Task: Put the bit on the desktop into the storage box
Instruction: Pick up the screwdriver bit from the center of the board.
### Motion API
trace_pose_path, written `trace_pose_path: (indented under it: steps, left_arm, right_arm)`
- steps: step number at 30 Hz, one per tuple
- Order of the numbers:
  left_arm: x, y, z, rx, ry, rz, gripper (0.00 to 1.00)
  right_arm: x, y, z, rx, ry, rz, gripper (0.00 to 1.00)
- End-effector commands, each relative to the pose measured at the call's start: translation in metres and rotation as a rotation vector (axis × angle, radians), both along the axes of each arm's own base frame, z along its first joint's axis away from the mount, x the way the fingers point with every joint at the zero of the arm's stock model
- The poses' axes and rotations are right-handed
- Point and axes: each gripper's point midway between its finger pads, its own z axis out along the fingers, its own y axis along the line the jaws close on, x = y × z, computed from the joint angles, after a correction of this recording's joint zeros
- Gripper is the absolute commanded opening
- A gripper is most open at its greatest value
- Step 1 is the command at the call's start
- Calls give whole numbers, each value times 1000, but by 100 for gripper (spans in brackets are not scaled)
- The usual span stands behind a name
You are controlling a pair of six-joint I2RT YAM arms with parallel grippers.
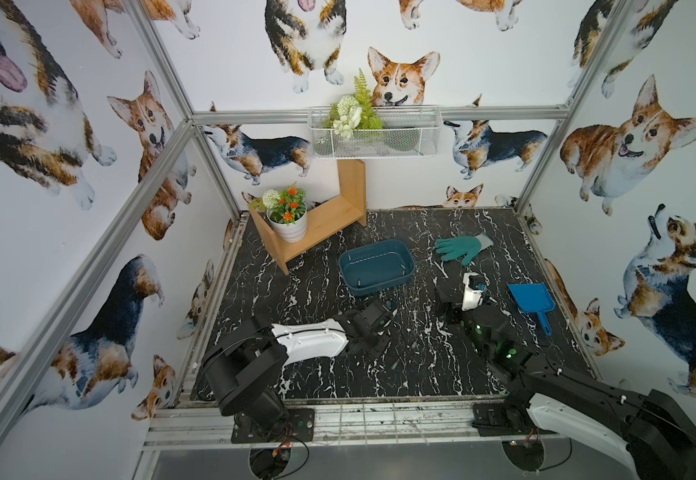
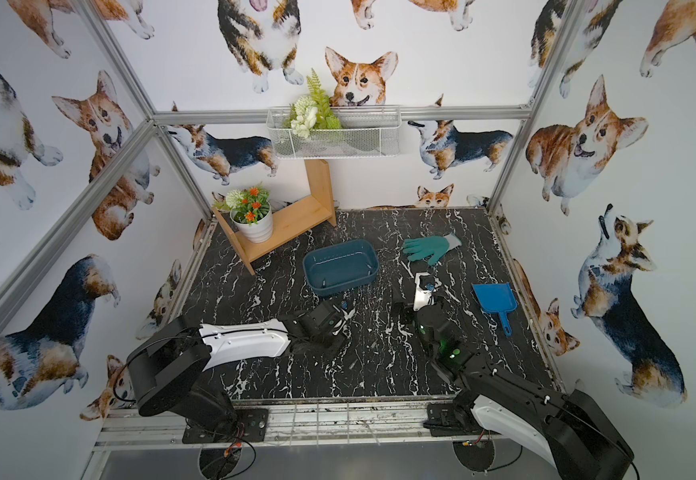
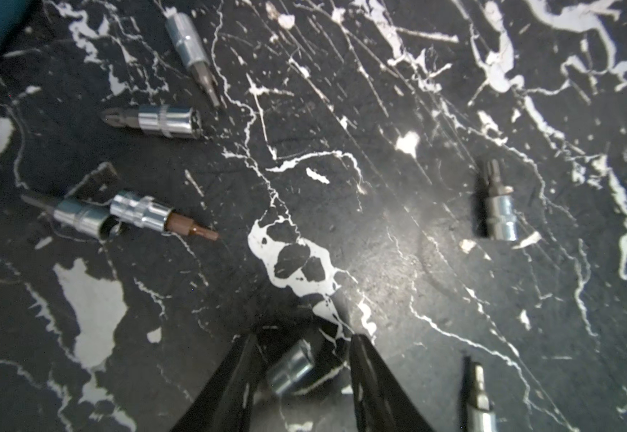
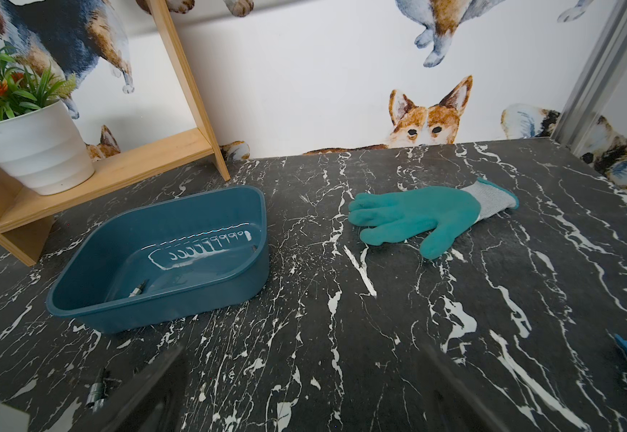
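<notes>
The storage box is a shallow, dark teal-blue tub with rounded corners, a flared rim and a row of small slots in its far wall. It stands upright and open around the middle of the surface, a little to the left. One boxed bit lies flat on its floor at the near-left corner.

The other bits lie on their sides on the surface, nearer than the box:
- a thin-tipped bit
- a cross-tipped bit
- a brown-tipped bit, touching a dark-tipped bit
- a lone bit, well apart
- an edge bit
- a chrome bit between the spread fingers of the left pincer, touching neither
</notes>
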Motion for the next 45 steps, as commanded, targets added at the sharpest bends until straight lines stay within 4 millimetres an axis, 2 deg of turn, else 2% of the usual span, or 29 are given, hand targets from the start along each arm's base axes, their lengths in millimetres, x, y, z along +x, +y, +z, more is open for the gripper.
trace_pose_path:
  steps: [1,8,24,29,36,45]
  left_arm:
    - [-1,6,-5,29,4,5,46]
    - [-3,9,-7,40,10,16,41]
    - [-3,16,-12,72,21,47,23]
    - [-2,18,-12,78,24,66,22]
    - [-2,21,-7,75,20,91,29]
    - [-4,25,-4,66,23,115,29]
  right_arm:
    - [1,-1,6,9,-25,-10,100]
    - [1,-2,7,9,-26,-11,100]
    - [1,-2,7,11,-29,-13,100]
    - [1,-2,7,10,-28,-13,100]
    - [1,-2,7,12,-29,-11,100]
    - [1,-2,7,12,-29,-9,100]
